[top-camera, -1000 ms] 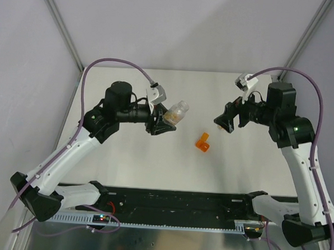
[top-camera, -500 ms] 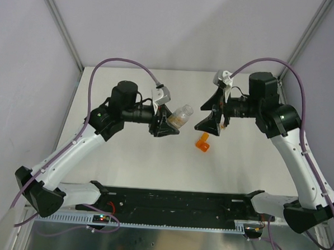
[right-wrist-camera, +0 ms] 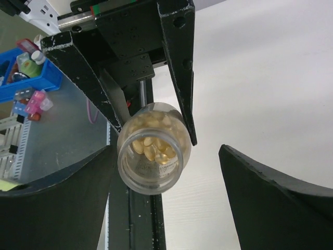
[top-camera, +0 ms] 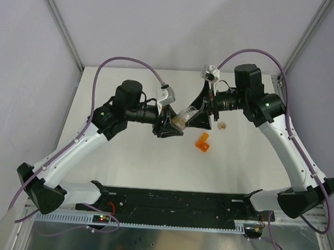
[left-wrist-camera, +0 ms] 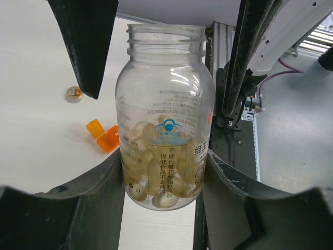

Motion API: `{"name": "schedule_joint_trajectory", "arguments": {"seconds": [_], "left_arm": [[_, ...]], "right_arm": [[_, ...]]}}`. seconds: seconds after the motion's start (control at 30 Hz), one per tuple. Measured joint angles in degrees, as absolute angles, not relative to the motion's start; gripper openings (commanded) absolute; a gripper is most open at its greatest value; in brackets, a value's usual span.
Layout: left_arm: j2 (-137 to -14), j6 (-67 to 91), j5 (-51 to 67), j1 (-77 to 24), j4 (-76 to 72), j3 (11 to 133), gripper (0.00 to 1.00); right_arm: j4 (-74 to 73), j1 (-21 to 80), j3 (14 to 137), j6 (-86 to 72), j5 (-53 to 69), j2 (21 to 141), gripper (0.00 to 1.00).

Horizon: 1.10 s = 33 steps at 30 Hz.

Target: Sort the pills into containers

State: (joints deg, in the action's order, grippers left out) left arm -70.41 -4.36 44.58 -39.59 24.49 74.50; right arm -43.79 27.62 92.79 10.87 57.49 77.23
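Left hand [top-camera: 169, 128] closed partway on an uncapped clear bottle [left-wrist-camera: 165, 120], held off the bench [top-camera: 153, 169], pills [left-wrist-camera: 156, 182] inside. Right hand [top-camera: 199, 116] spread wide around the bottle's mouth, gripping nothing. Orange box [top-camera: 203, 142] on bench nearby, small round cap [top-camera: 223, 126] beside it.

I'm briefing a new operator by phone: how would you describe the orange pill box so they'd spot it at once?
On the white table, look in the top view below and right of the clear pill bottle held by the left gripper. There lies the pill box: two joined square cells, bright orange, unlike the small pale round piece near it.
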Motion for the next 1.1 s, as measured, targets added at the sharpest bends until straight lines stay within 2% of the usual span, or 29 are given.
{"name": "schedule_joint_trajectory", "arguments": {"seconds": [0.1,0.33,0.47,0.53,0.63,0.87,1.1], "left_arm": [[-70.41,-4.29,44.21,-39.81,24.49,74.5,0.0],[-70.48,-4.23,43.16,-40.12,24.53,74.5,0.0],[-70.5,-3.9,42.65,-40.25,24.56,74.7,0.07],[-70.5,-3.9,42.37,-40.29,24.58,74.81,0.14],[-70.5,-3.84,41.74,-40.36,24.77,75.22,0.25],[-70.52,-2.35,39.31,-40.38,24.8,78.37,0.56],[-71.94,-0.97,35.4,-40.49,24.45,84.12,0.76]], "right_arm": [[-43.77,28.18,93.25,10.59,57.91,77.97,0.75],[-43.42,28.91,93.76,10.09,58.87,78.56,0.37],[-43.4,28.95,93.84,10.04,58.98,78.61,0.13],[-43.31,28.93,93.89,10.02,58.92,78.61,0.06],[-42.54,28.82,93.91,9.39,58.98,78.61,0.01],[-37.95,26.87,95.02,5.02,61.32,78.61,0.0],[-32.32,23.33,95.5,-3.18,63.79,78.81,0.0]]}}
